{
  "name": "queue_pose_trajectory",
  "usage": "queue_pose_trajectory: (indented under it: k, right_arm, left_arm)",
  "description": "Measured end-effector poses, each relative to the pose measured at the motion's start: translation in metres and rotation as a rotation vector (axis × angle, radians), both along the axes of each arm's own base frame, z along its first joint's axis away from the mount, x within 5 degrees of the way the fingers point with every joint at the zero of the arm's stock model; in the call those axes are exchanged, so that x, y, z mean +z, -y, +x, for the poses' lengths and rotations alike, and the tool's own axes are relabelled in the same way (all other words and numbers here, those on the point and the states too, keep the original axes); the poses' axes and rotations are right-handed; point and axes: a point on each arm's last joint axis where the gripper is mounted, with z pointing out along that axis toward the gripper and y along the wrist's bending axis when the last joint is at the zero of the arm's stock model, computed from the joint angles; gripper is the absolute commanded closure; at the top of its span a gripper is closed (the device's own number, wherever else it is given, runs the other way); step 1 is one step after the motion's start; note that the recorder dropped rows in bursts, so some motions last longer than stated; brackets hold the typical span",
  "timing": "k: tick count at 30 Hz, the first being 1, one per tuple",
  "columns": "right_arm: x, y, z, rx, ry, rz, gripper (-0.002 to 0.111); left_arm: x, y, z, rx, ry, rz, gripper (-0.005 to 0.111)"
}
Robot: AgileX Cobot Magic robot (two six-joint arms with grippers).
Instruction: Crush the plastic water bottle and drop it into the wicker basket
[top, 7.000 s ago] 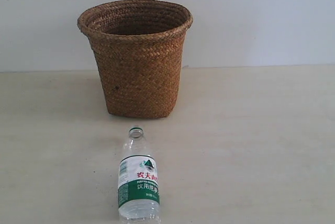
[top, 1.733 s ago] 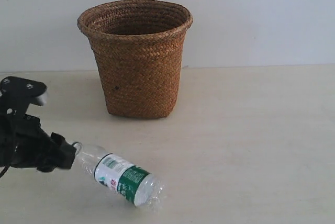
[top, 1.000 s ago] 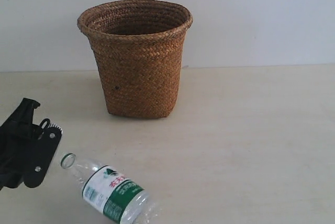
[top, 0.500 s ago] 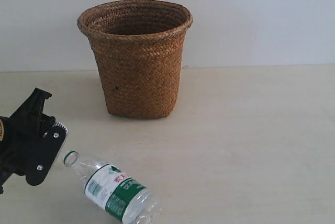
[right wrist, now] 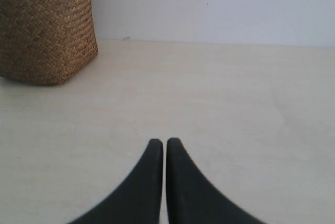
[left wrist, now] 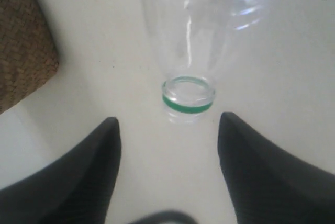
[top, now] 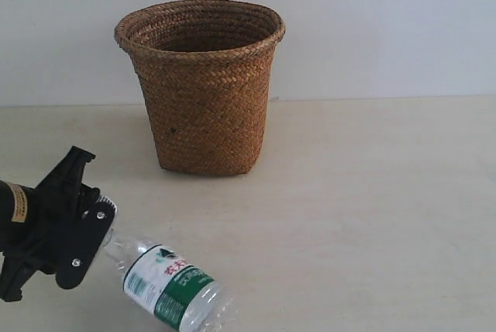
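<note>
At the lower left of the exterior view, the black left gripper (left wrist: 167, 130) is held spread and empty, lined up on the open neck of the small clear plastic water bottle (top: 167, 285). The bottle lies uncrushed on the pale table (top: 372, 216), apart from the tall brown woven wicker basket (top: 203, 91) at upper centre. The right gripper (right wrist: 165, 143) is closed on nothing.

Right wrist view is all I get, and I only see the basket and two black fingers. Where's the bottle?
Observer: The plastic water bottle lies on its side on the table, nearer the exterior camera than the wicker basket, on the left arm's side.
Operator: Is something grabbing it?
Observer: Not yet. The left gripper is open, its fingers spread, with the bottle's mouth at their tips.
Operator: Got a cap?
Observer: No, just a green ring around the open neck.
</note>
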Motion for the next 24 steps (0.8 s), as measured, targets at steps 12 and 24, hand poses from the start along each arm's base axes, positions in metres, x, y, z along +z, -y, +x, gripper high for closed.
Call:
queue_pose_trajectory:
  k: [12,24]
  right_arm:
    - [0.000,0.000,0.000,0.000,0.000,0.000,0.108]
    - [0.000,0.000,0.000,0.000,0.000,0.000,0.108]
  left_arm:
    - [-0.020,0.012,-0.001,-0.044,-0.052,0.004,0.055]
    - [-0.016,0.015,0.003,-0.054,-0.024,-0.015,0.055]
